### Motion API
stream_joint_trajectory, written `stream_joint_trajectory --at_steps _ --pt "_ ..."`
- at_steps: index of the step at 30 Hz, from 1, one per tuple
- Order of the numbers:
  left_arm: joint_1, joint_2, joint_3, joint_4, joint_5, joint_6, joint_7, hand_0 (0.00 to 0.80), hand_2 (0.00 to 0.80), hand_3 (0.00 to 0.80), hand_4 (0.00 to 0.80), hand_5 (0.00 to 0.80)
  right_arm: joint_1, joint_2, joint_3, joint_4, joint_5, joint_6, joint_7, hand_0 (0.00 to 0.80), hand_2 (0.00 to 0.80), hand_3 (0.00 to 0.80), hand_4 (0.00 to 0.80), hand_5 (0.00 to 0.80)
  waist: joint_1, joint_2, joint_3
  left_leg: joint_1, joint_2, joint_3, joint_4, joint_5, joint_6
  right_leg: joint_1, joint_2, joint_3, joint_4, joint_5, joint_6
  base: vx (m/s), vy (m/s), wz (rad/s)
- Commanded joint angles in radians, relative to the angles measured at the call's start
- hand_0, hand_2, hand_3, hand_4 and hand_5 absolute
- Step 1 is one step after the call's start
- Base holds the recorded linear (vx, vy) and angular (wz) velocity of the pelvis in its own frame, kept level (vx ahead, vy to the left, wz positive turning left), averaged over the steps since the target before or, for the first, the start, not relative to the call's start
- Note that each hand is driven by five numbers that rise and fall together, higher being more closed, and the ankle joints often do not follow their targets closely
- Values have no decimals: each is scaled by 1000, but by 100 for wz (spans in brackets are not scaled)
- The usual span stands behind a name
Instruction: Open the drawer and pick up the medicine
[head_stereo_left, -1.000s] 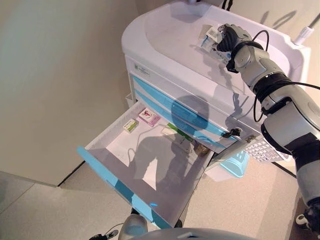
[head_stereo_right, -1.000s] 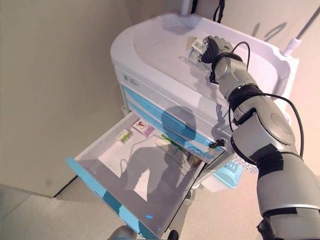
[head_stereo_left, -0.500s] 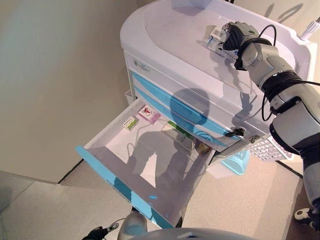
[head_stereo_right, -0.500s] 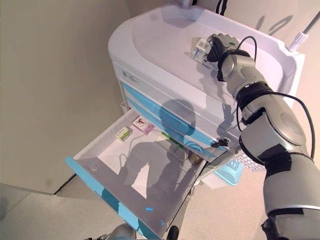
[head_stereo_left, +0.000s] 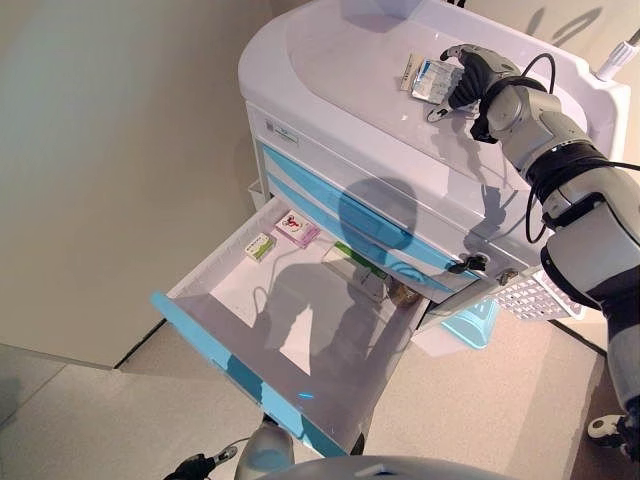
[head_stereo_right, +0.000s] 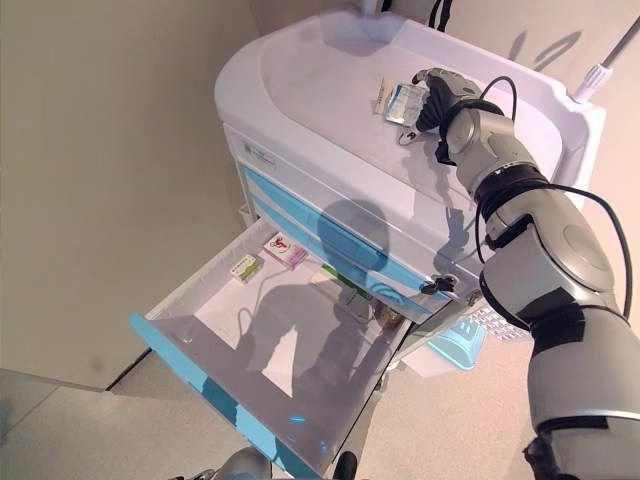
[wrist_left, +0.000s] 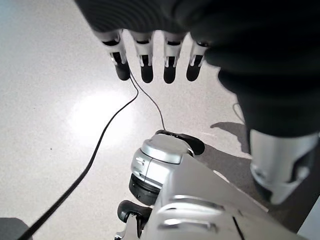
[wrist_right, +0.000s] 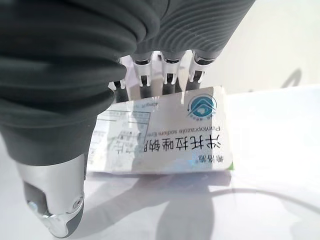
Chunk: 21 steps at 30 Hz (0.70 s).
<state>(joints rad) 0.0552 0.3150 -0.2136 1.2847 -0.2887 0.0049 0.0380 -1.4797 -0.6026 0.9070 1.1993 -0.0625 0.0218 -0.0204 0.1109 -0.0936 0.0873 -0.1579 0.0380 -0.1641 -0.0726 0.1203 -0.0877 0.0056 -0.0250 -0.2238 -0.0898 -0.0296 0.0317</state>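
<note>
The medicine box (head_stereo_left: 428, 78), white with a pale blue end, rests on the white cart top (head_stereo_left: 330, 60). My right hand (head_stereo_left: 478, 72) is just to the right of it with straight fingers; in the right wrist view the fingers (wrist_right: 170, 70) lie along the box (wrist_right: 165, 140) and the thumb stands apart from it. The bottom drawer (head_stereo_left: 240, 330) with a blue front is pulled far out. A pink box (head_stereo_left: 298, 231) and a small green box (head_stereo_left: 261, 246) lie at its back left. My left hand (wrist_left: 150, 60) hangs low over the floor, fingers straight and empty.
More packs (head_stereo_left: 375, 285) lie at the back right of the drawer under the closed blue-fronted drawers (head_stereo_left: 330, 215). A pale blue basket (head_stereo_left: 470, 325) hangs on the cart's right side. A beige wall stands to the left.
My right hand has opened: its fingers were curled round the medicine box and now are straight, and the box lies lower on the cart top.
</note>
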Motion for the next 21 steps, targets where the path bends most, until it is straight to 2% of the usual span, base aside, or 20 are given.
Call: stream_joint_trajectory --at_steps 1,4,7,8,9,11,12,13,14,16,18,20,21 --pt "-31 27 15 63 19 -7 -3 0 0 0 0 0 -116 -57 20 14 60 -23 -16 0 0 0 0 0 -7 -49 1 73 -61 33 22 -88 44 -28 -45 23 43 36 75 0 0 0" --pt "-31 30 18 67 22 -4 -8 0 0 0 0 0 -121 -74 1 -17 113 -31 -25 0 0 0 0 0 -13 -49 -4 80 -61 39 22 -91 44 -23 -45 24 43 36 76 4 2 -5" --pt "-25 28 30 71 29 -5 -9 0 0 0 0 0 -107 -128 -87 -135 264 -70 -75 0 0 0 0 0 -26 -42 -16 94 -61 51 24 -99 47 -13 -46 35 46 33 76 17 15 -9" --pt "-25 28 30 71 29 -5 -9 0 0 0 0 0 -106 -129 -88 -136 264 -69 -75 0 0 0 0 0 -25 -43 -15 95 -61 51 24 -99 47 -13 -46 36 46 32 76 41 23 -15" --pt "-21 26 38 70 33 -5 -10 0 0 0 0 0 -88 -165 -146 -198 319 -95 -114 0 0 0 0 0 -31 -36 -23 104 -60 57 25 -106 50 -6 -46 40 46 30 77 20 7 -13" --pt "-16 26 42 70 35 -6 -11 0 0 0 0 0 -72 -194 -183 -250 339 -108 -137 0 0 0 0 0 -33 -33 -28 111 -60 63 27 -111 51 0 -47 44 46 29 78 38 15 -7" --pt "-11 22 52 70 45 -4 -10 0 0 0 0 0 -29 -234 -254 -339 366 -137 -173 0 0 0 0 0 -40 -25 -36 121 -60 69 28 -118 54 8 -48 50 47 26 79 42 17 -4" --pt "-10 24 51 70 45 -4 -10 0 0 0 0 0 -24 -235 -259 -343 365 -135 -174 0 0 0 0 0 -39 -26 -36 122 -60 69 28 -118 54 9 -48 51 46 26 79 53 27 -6" --pt "-5 18 60 69 60 -4 -9 0 0 0 0 0 23 -279 -346 -434 393 -174 -220 0 0 0 0 0 -47 -15 -44 133 -61 76 28 -125 57 18 -48 57 45 22 81 27 15 -7" --pt "-2 20 62 68 67 -4 -9 0 0 0 0 0 51 -295 -372 -466 393 -180 -222 0 0 0 0 0 -46 -15 -47 140 -61 79 27 -127 58 23 -49 59 45 21 81 27 15 -12" --pt "2 14 67 64 84 -4 -6 0 0 0 0 0 115 -339 -470 -532 462 -222 -255 0 0 0 0 0 -58 -3 -56 157 -60 89 24 -133 60 36 -52 64 44 18 83 33 21 -16" --pt "3 14 65 64 88 -4 -4 0 0 0 0 0 144 -349 -512 -549 500 -238 -262 0 0 0 0 0 -60 -2 -59 162 -61 90 22 -135 61 39 -52 66 43 17 84 17 15 -11" --pt "4 5 65 63 96 -1 -4 0 0 0 0 0 197 -358 -581 -605 563 -273 -276 0 0 0 0 0 -70 11 -66 170 -61 96 19 -136 62 42 -53 70 44 16 85 14 15 -14"
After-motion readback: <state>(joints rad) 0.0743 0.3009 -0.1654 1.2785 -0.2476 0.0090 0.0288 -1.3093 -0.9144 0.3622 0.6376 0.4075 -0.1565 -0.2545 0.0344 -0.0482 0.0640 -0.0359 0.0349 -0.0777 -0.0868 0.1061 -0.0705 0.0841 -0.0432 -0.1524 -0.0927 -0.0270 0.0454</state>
